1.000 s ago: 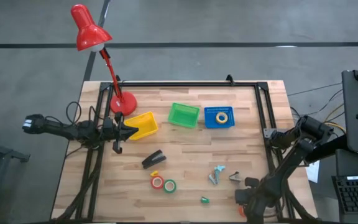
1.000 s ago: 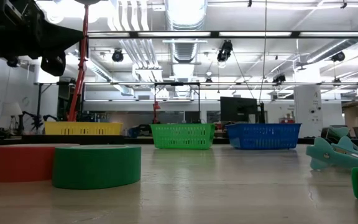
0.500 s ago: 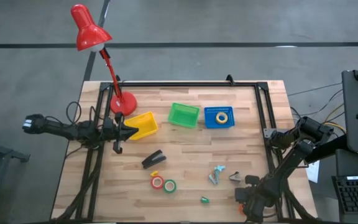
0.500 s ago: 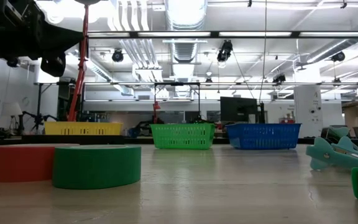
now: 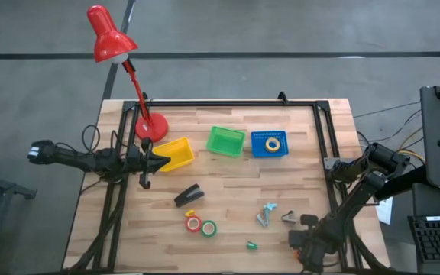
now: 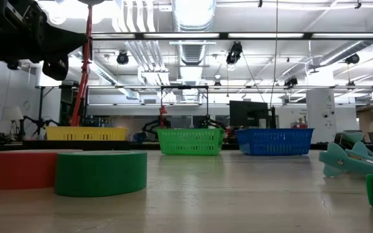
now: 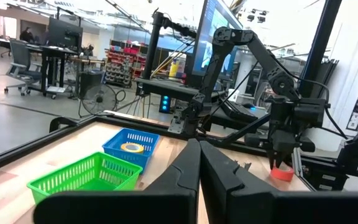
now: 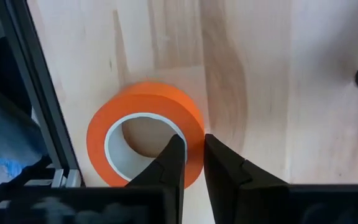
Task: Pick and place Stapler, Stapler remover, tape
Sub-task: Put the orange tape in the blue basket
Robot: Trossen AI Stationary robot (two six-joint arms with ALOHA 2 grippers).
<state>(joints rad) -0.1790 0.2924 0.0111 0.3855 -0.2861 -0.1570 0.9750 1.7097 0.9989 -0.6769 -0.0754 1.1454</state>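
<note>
The right gripper (image 8: pixel 193 163), at the table's (image 5: pixel 228 191) near right corner, pinches the orange tape's (image 8: pixel 145 129) wall, ready to lift; the left gripper (image 7: pixel 199 163) waits closed by the left edge.

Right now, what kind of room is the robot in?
Probably a robotics lab or workshop. The wooden table holds colored baskets like the green basket, and beyond it are monitors, desks, and open ceiling pipes.

A: How many tape rolls?
B: Four: red (image 5: pixel 193 224), green (image 5: pixel 208 228), yellow (image 5: pixel 272 143), orange (image 8: pixel 146 132).
A: Baskets?
B: Three: yellow (image 5: pixel 176 153), green (image 5: pixel 226 141), blue (image 5: pixel 270 144). One stapler (image 5: pixel 189 195), one lamp (image 5: pixel 121 61).
</note>
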